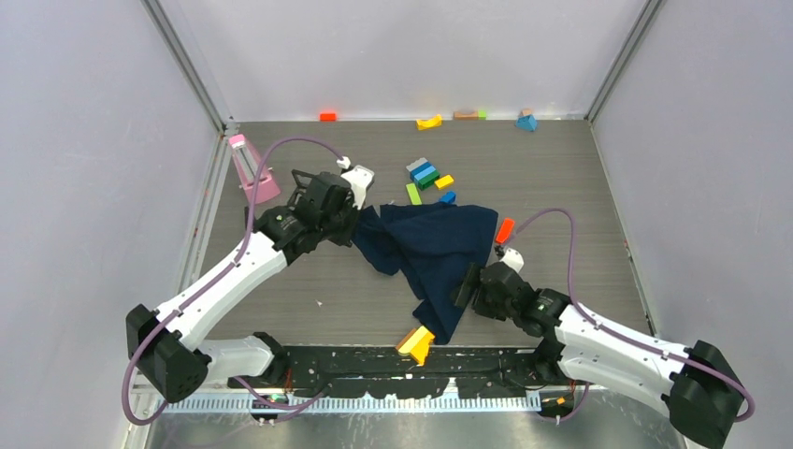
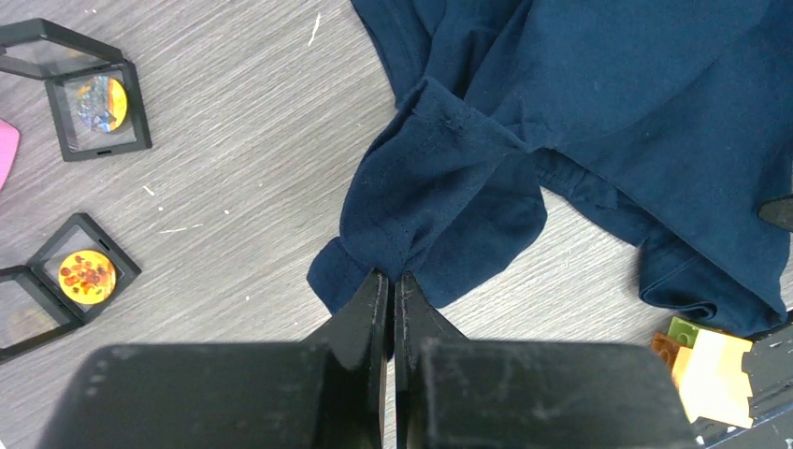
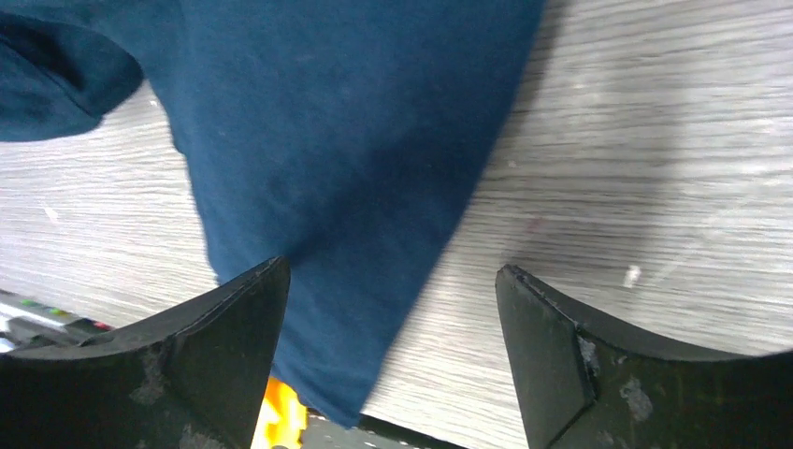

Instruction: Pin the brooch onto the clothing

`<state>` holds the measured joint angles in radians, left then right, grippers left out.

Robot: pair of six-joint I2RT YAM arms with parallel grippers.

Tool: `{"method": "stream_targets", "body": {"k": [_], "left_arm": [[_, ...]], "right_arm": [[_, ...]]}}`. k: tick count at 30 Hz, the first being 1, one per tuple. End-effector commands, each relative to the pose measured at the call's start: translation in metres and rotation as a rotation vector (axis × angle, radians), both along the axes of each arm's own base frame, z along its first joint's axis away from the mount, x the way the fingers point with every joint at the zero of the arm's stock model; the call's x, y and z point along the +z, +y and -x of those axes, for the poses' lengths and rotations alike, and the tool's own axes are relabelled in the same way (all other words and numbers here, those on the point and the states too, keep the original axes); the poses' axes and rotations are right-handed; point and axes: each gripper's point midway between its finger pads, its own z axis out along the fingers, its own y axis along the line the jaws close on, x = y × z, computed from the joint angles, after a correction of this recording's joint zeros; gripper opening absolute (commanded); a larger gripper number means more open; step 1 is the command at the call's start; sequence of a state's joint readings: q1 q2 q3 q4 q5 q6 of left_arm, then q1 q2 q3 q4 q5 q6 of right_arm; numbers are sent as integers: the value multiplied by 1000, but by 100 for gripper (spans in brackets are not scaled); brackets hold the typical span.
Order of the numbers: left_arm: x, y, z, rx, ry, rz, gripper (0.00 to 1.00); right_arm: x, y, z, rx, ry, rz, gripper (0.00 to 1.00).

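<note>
A: What could go wrong from here?

B: The left gripper (image 2: 393,281) is clamped on a thin fold at the left corner of the shirt (image 2: 598,103), probably a sleeve. A hard pull could slip that fold free, or it could drag the whole shirt into a bunch rather than flatten it.

A: And the other side?

B: The right gripper (image 3: 393,281) stands wide over the shirt's near tip and holds nothing. One finger is above cloth and the other above bare table (image 3: 655,140). Closing there might nip only the hem, or miss it. The yellow block (image 1: 416,344) lies right at that tip, so a low sweep could knock it.

A: Where's the brooch?

B: Off the shirt. I take the brooch (image 2: 86,276) to be the orange-gold disc in an open black case (image 2: 23,313) on the table, out past the pinched corner and apart from the cloth. A second case (image 2: 56,51) beyond it holds another round piece, so grabbing the wrong one is a risk. Neither gripper is near it.

A: Arm poses?

B: The left arm reaches forward with its elbow bent and its wrist tipped down onto the shirt's left corner. The right arm lies low, its wrist aimed at the shirt's near right edge
</note>
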<state>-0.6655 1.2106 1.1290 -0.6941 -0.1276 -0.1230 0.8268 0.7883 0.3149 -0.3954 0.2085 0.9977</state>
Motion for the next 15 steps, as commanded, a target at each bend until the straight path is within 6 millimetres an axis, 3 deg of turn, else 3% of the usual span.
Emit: {"method": "stream_targets", "body": {"k": [1,4,6,7,8,9,10,11,13,14,15], "left_arm": [[19,3,-6,-8,-81,7,0],[18,3,-5,-5,-79,9,0],[19,4,-6,-4,-82,10,0],[20,5,-6,4,-89,6,0],[22,8,-9,18,-102,1,0],[26,11,-12,40,-120,-7,0],[32,17,-17,69,-139,-14,0],[42,22,-23,100,-156,-9,0],[76,33,-31,156,-188,32,0],[96,37,-35,179,-220,58,0],[117,42,-38,203,-262,78,0]], "right_arm": [[18,33,-16,-9,-34,-163,80],[14,37,-19,-11,-32,-164,64],[12,39,-23,-13,-42,-162,44],[9,35,-27,-28,-46,-136,26],[19,35,-34,-21,-76,-121,18],[17,22,-39,-23,-87,-41,6],[45,22,-57,-40,-154,-22,3],[49,3,-60,-20,-157,94,1],[141,-12,-100,-55,-325,179,0],[160,-30,-108,-91,-353,269,0],[221,-38,-124,-104,-471,295,0]]}}
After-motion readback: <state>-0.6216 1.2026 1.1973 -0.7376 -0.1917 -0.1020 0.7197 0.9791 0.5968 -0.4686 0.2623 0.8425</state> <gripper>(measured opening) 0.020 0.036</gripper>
